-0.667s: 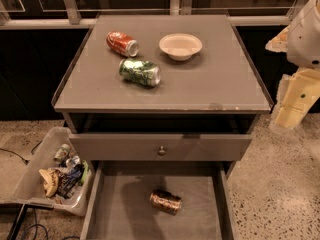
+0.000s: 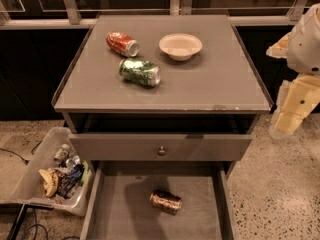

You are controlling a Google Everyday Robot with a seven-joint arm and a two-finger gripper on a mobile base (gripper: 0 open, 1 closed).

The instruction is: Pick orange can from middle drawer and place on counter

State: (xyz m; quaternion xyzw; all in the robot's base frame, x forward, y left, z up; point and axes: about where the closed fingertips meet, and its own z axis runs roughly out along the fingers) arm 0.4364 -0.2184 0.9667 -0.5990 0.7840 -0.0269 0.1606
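Note:
The orange can [image 2: 165,202] lies on its side on the floor of the open middle drawer [image 2: 120,214], near the drawer's centre. The counter [image 2: 220,79] is the grey top of the cabinet above it. My gripper [image 2: 286,123] hangs at the end of the cream arm off the counter's right side, well above the height of the counter top. It is well above and to the right of the can and holds nothing that I can see.
On the counter lie a red can [image 2: 122,43], a green-and-white can [image 2: 140,72] and a white bowl [image 2: 180,46]. A grey drawer front with a knob [image 2: 161,150] sits above the open drawer. A clear bin of trash [image 2: 30,184] stands on the floor at left.

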